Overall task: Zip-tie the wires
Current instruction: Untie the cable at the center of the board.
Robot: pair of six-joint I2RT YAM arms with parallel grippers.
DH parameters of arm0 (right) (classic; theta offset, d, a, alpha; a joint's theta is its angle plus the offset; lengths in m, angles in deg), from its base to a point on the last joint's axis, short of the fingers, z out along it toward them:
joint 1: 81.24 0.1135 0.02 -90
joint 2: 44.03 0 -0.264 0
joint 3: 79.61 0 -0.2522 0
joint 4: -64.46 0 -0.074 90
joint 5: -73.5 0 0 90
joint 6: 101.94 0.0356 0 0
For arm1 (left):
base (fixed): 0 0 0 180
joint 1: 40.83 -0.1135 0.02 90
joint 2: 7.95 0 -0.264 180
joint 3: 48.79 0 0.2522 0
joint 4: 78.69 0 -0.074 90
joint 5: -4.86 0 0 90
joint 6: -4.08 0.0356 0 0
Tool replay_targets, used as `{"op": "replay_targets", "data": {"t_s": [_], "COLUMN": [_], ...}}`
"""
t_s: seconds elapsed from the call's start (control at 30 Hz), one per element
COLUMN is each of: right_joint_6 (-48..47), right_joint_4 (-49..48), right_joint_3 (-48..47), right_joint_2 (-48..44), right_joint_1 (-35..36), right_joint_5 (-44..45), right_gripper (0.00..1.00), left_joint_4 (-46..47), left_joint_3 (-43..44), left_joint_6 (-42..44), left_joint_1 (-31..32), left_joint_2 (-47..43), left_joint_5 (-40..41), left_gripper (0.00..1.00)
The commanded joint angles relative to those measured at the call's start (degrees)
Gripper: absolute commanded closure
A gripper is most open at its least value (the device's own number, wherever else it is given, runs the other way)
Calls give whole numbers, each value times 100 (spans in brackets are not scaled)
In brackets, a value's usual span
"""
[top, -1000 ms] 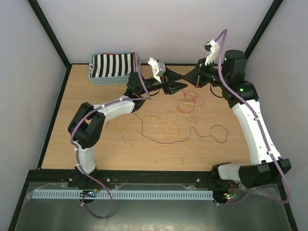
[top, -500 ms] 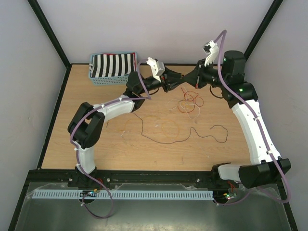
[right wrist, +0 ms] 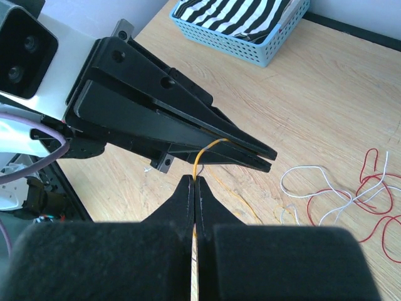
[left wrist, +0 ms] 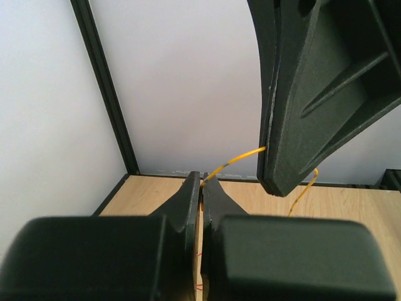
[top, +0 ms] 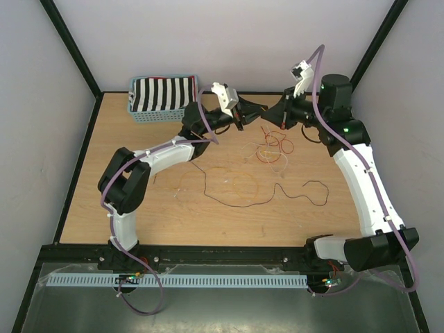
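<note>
A thin orange wire (right wrist: 202, 155) spans a short gap between both grippers, above the back middle of the table. My left gripper (left wrist: 202, 180) is shut on one end, the strand (left wrist: 237, 158) leaving its tips toward the right gripper's finger (left wrist: 313, 94). My right gripper (right wrist: 194, 180) is shut on the same wire, its tips almost touching the left fingers (right wrist: 188, 128). In the top view the left gripper (top: 263, 111) and right gripper (top: 272, 115) meet tip to tip. More wires lie on the table: a red and white tangle (top: 272, 147), orange loops (top: 239, 182) and a black strand (top: 305, 187).
A blue basket (top: 149, 118) holding striped black and white cloth stands at the back left corner, also seen in the right wrist view as the basket (right wrist: 263, 51). Black frame posts and pale walls close in the table's back and sides.
My left gripper has gone from open to shut on the orange wire. The right gripper has shifted slightly left, toward it, and stayed shut.
</note>
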Motion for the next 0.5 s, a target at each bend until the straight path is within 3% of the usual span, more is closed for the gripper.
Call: {"op": "replay_targets", "data": {"t_s": [0.0, 0.17, 0.3, 0.47], "right_joint_6": [-71, -210, -462, -641], "right_joint_4": [15, 17, -5, -378], "right_joint_3": [93, 221, 430, 1078], "right_joint_2": [-29, -66, -90, -236], "right_joint_1": [-11, -15, -14, -13], "right_joint_5": [-70, 181, 532, 1032], "right_gripper": [96, 81, 54, 13], "left_joint_4": [232, -652, -1482, -2369], "left_joint_3": [102, 331, 550, 784], "left_joint_6": [149, -459, -623, -490], "left_joint_1": [19, -271, -469, -557], "left_joint_2": [-294, -436, -582, -730], "left_joint_5": [110, 214, 190, 270], "left_gripper": [100, 100, 100, 100]}}
